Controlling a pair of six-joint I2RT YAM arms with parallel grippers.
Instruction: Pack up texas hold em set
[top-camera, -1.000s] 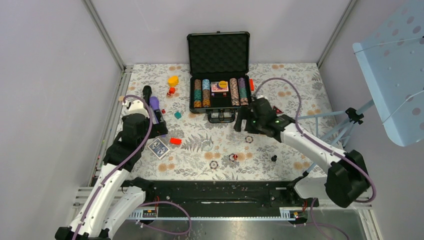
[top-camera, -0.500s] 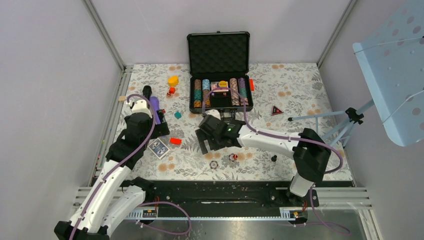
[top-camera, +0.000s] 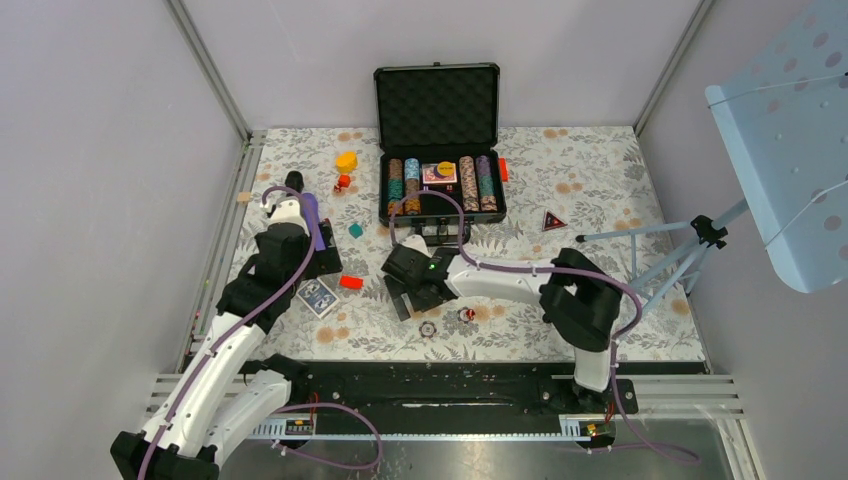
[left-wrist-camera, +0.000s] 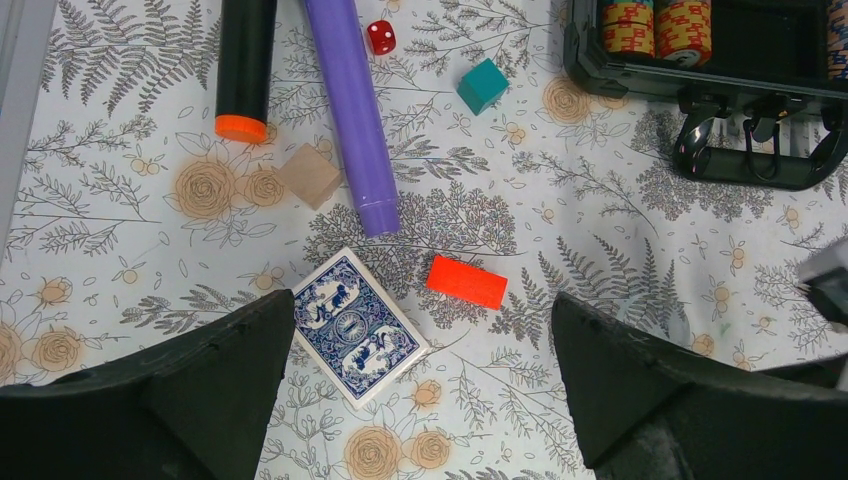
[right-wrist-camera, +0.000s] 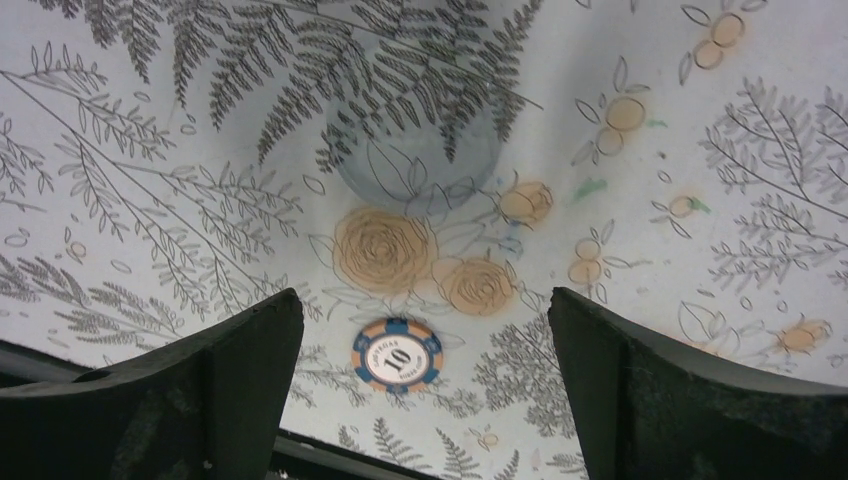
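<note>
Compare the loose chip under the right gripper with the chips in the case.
The blue-and-orange round poker chip lies alone, flat on the floral tablecloth; the multicoloured striped poker chips stand on edge in packed rows inside the black hard case. Both are round and stripe-edged.

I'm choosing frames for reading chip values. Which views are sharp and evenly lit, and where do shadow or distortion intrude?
Right wrist: sharp, the chip reads 10; a round grey patch, perhaps shadow, dims the tablecloth above it; the print bows. Left wrist: crisp, evenly lit, card deck clear. Top view: no glare, loose chips too small to read.
</note>
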